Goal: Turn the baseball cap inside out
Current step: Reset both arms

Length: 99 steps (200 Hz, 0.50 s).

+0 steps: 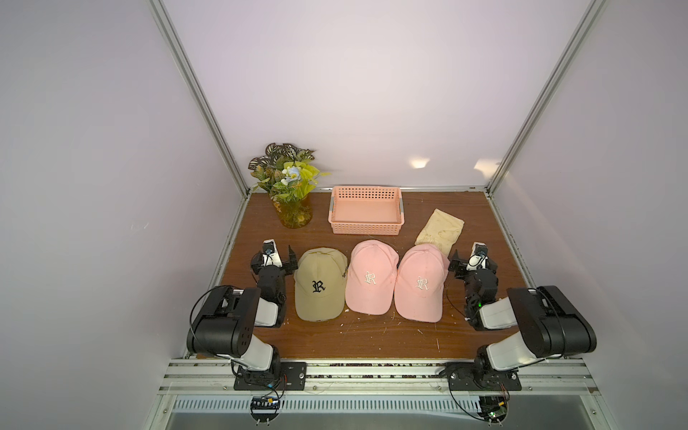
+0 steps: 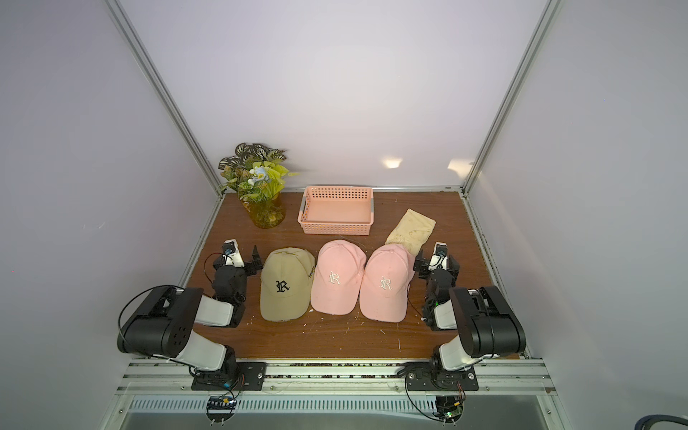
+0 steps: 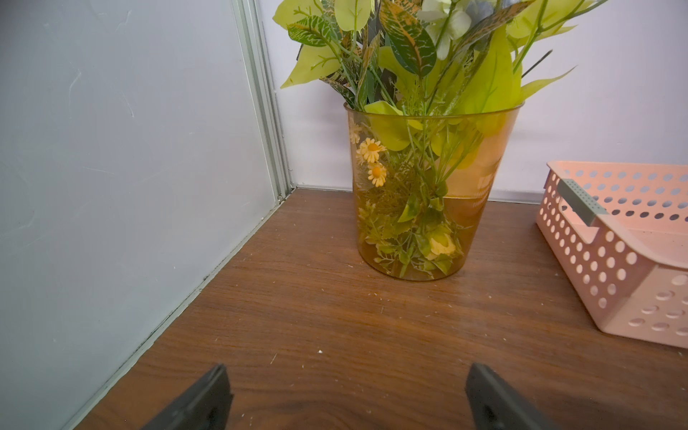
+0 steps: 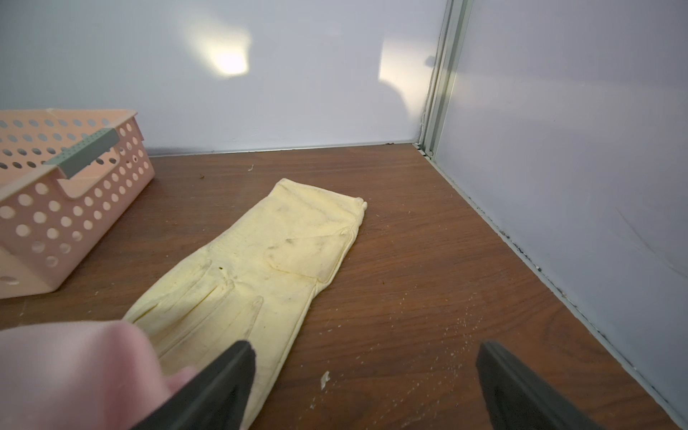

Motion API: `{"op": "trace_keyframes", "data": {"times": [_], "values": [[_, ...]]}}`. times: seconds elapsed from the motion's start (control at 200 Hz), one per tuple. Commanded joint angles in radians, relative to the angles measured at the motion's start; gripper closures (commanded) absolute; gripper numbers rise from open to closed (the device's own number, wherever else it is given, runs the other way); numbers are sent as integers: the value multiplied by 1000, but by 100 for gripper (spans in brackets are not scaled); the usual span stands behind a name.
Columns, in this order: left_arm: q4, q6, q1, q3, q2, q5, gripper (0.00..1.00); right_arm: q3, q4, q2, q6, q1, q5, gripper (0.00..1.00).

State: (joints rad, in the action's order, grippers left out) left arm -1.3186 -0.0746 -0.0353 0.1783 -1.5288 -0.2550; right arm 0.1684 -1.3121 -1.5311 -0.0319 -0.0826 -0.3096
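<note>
Three baseball caps lie crown up in a row on the wooden table, brims toward the front. A tan cap [image 1: 319,284] [image 2: 284,284] with a black R is on the left. A pink cap [image 1: 370,277] [image 2: 337,277] lies in the middle and a second pink cap [image 1: 422,283] [image 2: 387,283] on the right. My left gripper [image 1: 273,258] [image 2: 237,258] [image 3: 346,394] stands open just left of the tan cap, over bare wood. My right gripper [image 1: 473,258] [image 2: 437,258] [image 4: 366,379] is open just right of the right pink cap [image 4: 74,372], one finger over a glove's edge.
A cream glove [image 1: 441,231] [image 4: 260,268] lies flat behind the right pink cap. A pink perforated basket [image 1: 365,228] [image 3: 614,283] [image 4: 56,223] sits at the back centre. An amber vase of artificial flowers [image 1: 294,212] [image 3: 417,208] stands back left. Enclosure walls close in on three sides.
</note>
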Motion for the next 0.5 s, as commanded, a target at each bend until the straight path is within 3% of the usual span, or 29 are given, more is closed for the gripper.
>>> {"op": "trace_keyframes", "data": {"times": [0.0, 0.49], "values": [[7, -3, 6, 6, 4, -10, 1, 30, -4, 11, -2, 3, -5, 0], [6, -1, 6, 1, 9, -3, 1, 31, -2, 12, -2, 2, -5, 0]]}}
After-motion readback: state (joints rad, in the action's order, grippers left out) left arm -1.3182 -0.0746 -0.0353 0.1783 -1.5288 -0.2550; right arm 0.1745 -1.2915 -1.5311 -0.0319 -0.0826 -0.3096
